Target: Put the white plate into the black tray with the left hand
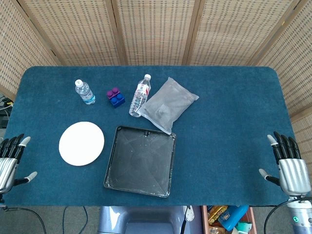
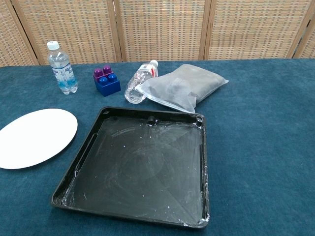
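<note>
The white plate (image 1: 81, 143) (image 2: 35, 137) lies flat on the blue table, just left of the black tray (image 1: 112, 168) (image 2: 204, 162), which is empty. My left hand (image 1: 10, 161) hovers at the table's left front edge, fingers spread, well left of the plate and holding nothing. At the right front edge my right hand (image 1: 288, 165) is also spread and holds nothing. Neither hand shows in the chest view.
Behind the tray lie a grey pouch (image 1: 168, 104) (image 2: 184, 87) and a toppled water bottle (image 1: 140, 95) (image 2: 139, 81). An upright bottle (image 1: 85, 91) (image 2: 61, 68) and a blue and purple block (image 1: 115, 96) (image 2: 106, 80) stand behind the plate. Wicker screens close the back.
</note>
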